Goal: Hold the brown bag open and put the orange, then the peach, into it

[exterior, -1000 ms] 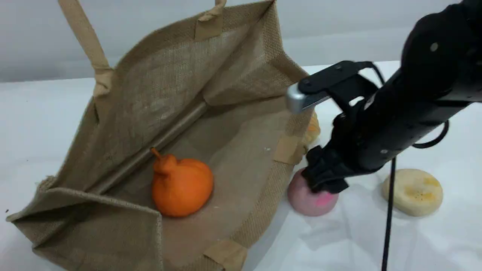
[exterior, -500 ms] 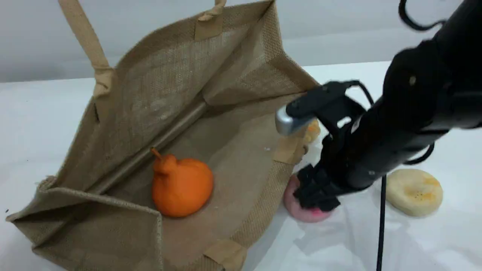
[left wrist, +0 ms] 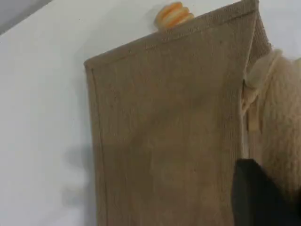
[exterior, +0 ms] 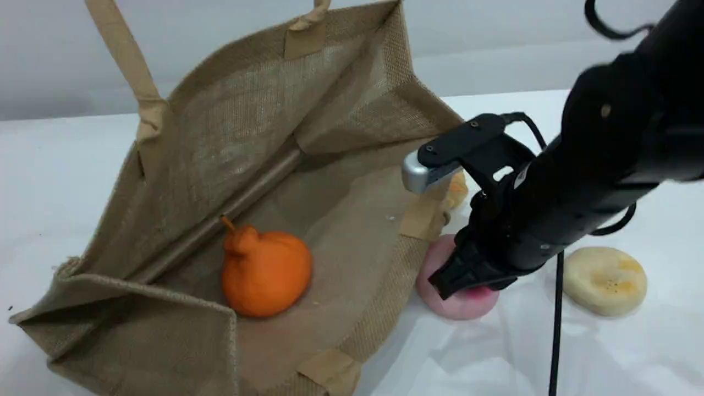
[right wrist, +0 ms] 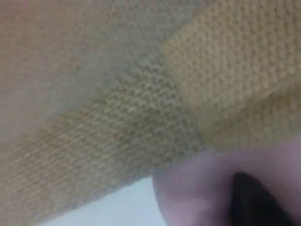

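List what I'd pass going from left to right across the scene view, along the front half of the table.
brown bag → orange, lying inside the bag → peach, beside the bag's outer wall → right gripper, on the peach → pale yellow disc

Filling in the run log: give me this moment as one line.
stage: peach pickup | orange: in brown bag | peach: on table beside bag | right gripper: shut on peach | left gripper: shut on bag handle

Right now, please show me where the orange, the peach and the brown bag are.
orange (exterior: 267,274), scene view, on its round body.
peach (exterior: 467,303), scene view, on its lower front.
brown bag (exterior: 231,126), scene view, on its inner back wall.
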{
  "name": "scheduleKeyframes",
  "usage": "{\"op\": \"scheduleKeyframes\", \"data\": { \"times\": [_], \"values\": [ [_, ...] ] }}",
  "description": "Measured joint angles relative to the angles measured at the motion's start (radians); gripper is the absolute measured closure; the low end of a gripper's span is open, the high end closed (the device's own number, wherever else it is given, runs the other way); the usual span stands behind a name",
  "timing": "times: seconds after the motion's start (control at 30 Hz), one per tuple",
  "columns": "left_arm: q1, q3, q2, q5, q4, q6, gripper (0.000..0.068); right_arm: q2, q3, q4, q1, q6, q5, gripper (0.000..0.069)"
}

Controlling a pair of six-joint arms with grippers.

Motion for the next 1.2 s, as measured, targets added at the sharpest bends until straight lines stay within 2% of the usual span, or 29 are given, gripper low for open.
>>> {"op": "scheduleKeyframes", "data": {
  "times": [0.37, 0.47, 0.63, 0.73, 1.0, 1.2],
  "values": [
    [0.0, 0.0, 0.0, 0.0, 0.0, -0.001, 0.061, -0.284, 0.002, -0.033, -0.116, -0.021, 0.295, 0.0669],
    [0.0, 0.0, 0.0, 0.0, 0.0, -0.001, 0.061, -0.376, 0.002, -0.017, -0.114, -0.021, 0.372, 0.0668],
    [0.0, 0.0, 0.0, 0.0, 0.0, 0.0, 0.061, -0.502, 0.002, 0.057, -0.053, -0.02, 0.452, 0.0668],
    [0.0, 0.0, -0.002, 0.0, 0.001, 0.004, 0.061, -0.515, 0.002, 0.109, 0.016, -0.02, 0.415, 0.0668],
    [0.0, 0.0, -0.003, 0.0, 0.002, 0.004, 0.061, -0.384, 0.001, 0.194, 0.204, -0.021, 0.16, 0.0668],
    [0.0, 0.0, -0.003, 0.0, 0.002, 0.005, 0.061, -0.245, -0.03, 0.194, 0.275, -0.017, -0.046, 0.0668]
  ]
}}
